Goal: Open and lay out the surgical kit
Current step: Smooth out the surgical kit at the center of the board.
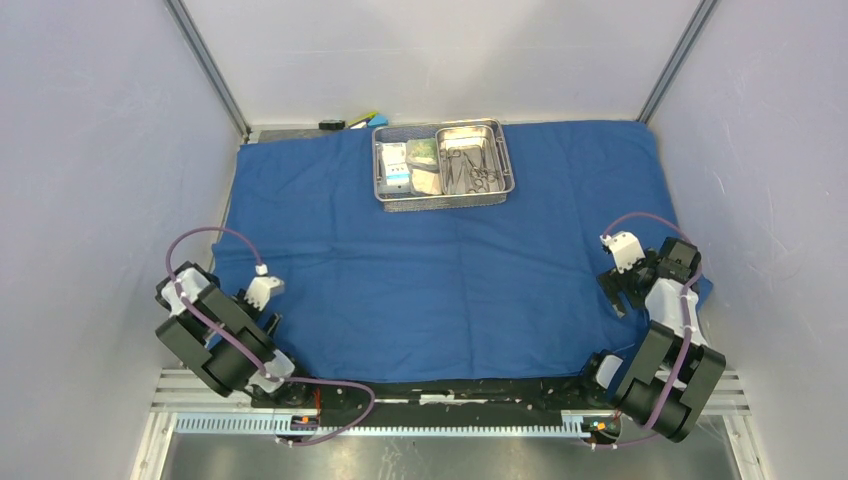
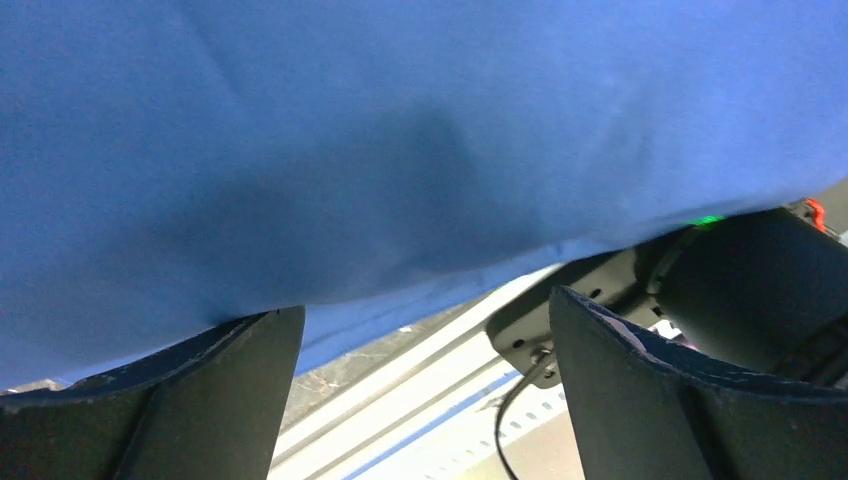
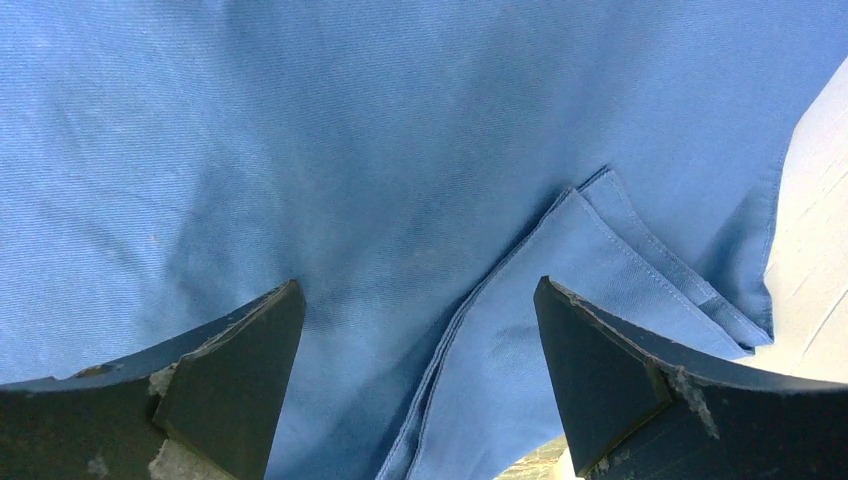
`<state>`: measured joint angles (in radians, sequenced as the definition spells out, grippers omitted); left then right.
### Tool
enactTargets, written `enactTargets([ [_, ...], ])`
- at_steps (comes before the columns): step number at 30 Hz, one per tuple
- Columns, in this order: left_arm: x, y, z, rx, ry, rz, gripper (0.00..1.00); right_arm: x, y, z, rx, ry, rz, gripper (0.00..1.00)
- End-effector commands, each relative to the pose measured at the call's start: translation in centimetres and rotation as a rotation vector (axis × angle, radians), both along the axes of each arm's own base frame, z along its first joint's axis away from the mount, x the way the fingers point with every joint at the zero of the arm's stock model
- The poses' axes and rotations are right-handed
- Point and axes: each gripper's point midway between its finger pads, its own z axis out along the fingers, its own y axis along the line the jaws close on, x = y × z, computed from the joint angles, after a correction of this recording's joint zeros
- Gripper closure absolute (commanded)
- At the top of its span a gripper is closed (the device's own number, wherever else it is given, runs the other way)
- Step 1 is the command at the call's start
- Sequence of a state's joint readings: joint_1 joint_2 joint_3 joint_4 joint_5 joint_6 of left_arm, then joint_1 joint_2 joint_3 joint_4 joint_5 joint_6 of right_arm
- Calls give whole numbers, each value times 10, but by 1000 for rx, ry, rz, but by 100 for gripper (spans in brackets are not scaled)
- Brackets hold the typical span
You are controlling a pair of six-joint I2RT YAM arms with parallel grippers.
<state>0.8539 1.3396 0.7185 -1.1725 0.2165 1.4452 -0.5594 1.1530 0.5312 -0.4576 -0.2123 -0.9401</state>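
Smooth pale lilac-grey panel walls (image 1: 90,120) close the left, right and far sides; slim grey metal corner posts (image 1: 208,65) stand at the far corners.

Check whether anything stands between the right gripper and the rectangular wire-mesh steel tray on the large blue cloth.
Nothing visible does. Only bare large blue cloth wrap lies between the open right gripper and the rectangular wire-mesh steel tray at the far edge.

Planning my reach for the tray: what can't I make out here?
- Instruments in the pan: top view, too small to count.
- Packets beside it: top view, too small to identify.
- Items behind the tray: top view, too small to identify.
- Tray: outside both wrist views, which show mostly cloth.
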Motion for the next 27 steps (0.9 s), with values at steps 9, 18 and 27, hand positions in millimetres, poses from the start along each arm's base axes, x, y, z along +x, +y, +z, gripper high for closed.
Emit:
enactTargets([
  [9, -7, 61, -29, 143, 86, 69, 22, 1, -2, 10, 10, 19, 4, 6],
  [18, -55, 114, -4, 191, 199, 152, 39, -2, 2, 24, 5, -4, 10, 6],
  [27, -33, 92, 48, 75, 22, 176, 33, -4, 6, 53, -15, -59, 11, 5],
])
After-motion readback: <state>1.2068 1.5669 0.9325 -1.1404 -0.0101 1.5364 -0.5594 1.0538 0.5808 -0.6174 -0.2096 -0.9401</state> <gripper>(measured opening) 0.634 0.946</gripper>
